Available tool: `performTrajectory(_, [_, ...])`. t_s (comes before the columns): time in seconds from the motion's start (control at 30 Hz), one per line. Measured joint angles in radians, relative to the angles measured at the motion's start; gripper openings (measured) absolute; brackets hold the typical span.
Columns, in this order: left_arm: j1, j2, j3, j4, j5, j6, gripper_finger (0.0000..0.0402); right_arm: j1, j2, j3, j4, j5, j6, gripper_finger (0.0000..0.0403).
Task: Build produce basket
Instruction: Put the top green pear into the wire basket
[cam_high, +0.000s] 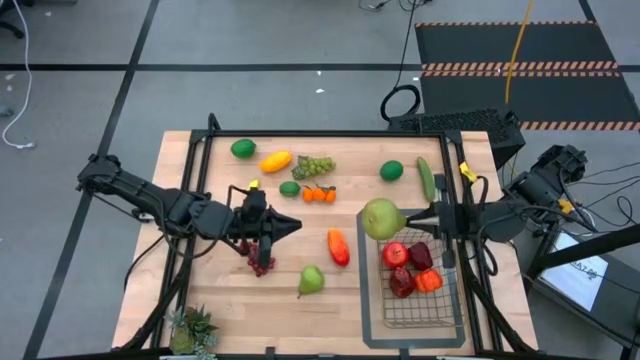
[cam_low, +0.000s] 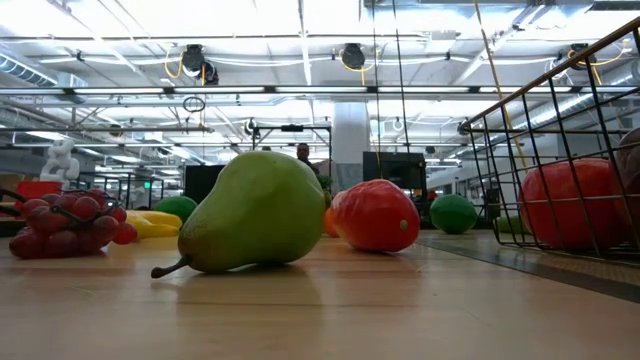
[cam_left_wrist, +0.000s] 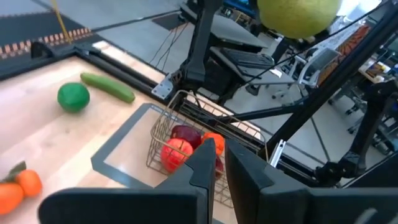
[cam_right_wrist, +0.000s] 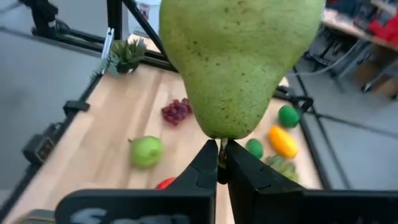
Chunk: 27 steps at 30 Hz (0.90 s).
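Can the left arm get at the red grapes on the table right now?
Probably yes: the red grapes lie bare on the wood just beside the left gripper, nothing on top, and its jaws are nearly shut, with nothing to be seen between them.

Speckled yellow-green plastic pear (cam_right_wrist: 239, 62) above black right gripper (cam_right_wrist: 222, 163) jaws; dark wire-grid basket (cam_high: 425, 305) holds red apples (cam_high: 396, 254); dark-red grape bunch (cam_high: 262, 264) below left gripper (cam_high: 290, 227).
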Motion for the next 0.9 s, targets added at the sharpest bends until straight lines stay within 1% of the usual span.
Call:
performTrajectory(0.13, [0.003,0.0,0.0,0.028,0.0,0.085,0.0037,-0.001,0.001,0.0,0.017,0.007,-0.128,0.0007])
performTrajectory(0.27, [0.012,0.0,0.0,0.054,-0.007,0.213,0.0037,-0.002,0.001,0.0,0.016,0.076,-0.246,0.0008])
performTrajectory(0.4, [0.032,-0.001,0.0,0.054,-0.008,0.276,0.0037,-0.003,0.0,0.0,0.017,0.12,-0.256,0.0007])
performTrajectory(0.5, [0.038,-0.015,0.0,0.053,-0.008,0.283,0.0037,-0.003,0.003,0.0,0.06,0.13,-0.157,0.0006])
performTrajectory(0.7, [0.042,-0.028,0.0,0.05,-0.005,0.281,0.0037,-0.003,0.025,0.0,0.21,0.132,0.153,0.0006])
performTrajectory(0.9, [0.023,-0.033,0.001,0.05,0.005,0.256,0.0037,-0.003,0.059,0.0,0.356,0.132,0.382,0.0006])
